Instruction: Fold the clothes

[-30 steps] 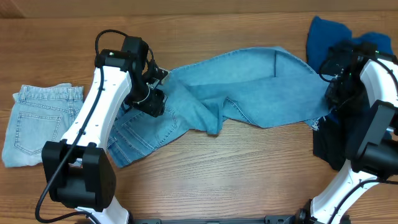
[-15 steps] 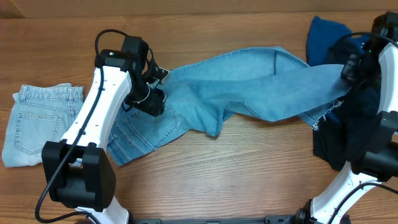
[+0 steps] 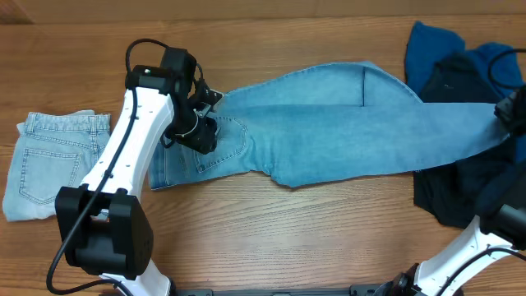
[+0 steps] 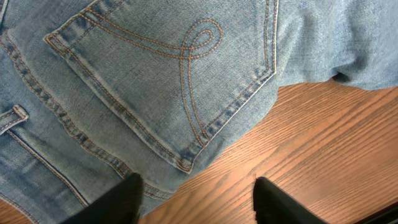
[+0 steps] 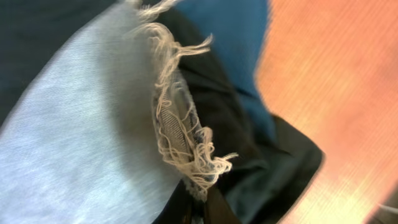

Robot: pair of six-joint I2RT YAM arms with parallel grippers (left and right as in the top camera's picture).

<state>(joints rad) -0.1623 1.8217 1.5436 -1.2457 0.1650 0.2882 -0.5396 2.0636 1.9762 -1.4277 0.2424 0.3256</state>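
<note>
Long light-blue denim jeans [image 3: 329, 136] lie stretched across the table from left to right. My left gripper [image 3: 200, 131] is open over their waist end; the left wrist view shows a back pocket [image 4: 168, 81] with orange stitching and my open fingers [image 4: 196, 199] astride the jeans' edge and bare wood. My right gripper [image 3: 511, 115] is at the far right edge, shut on the jeans' frayed hem [image 5: 186, 149], holding the leg pulled taut over the dark garments.
Paler folded jeans [image 3: 49, 164] lie at the far left. A royal-blue garment [image 3: 436, 49] and a dark navy garment [image 3: 452, 193] are piled at the right, under the stretched leg. Bare wood table [image 3: 288, 238] runs along the front.
My right gripper has pulled the jeans' hem rightward to the table's right edge, straightening the crumpled leg. The waist end has shifted right a little. The left arm has stayed in place.
</note>
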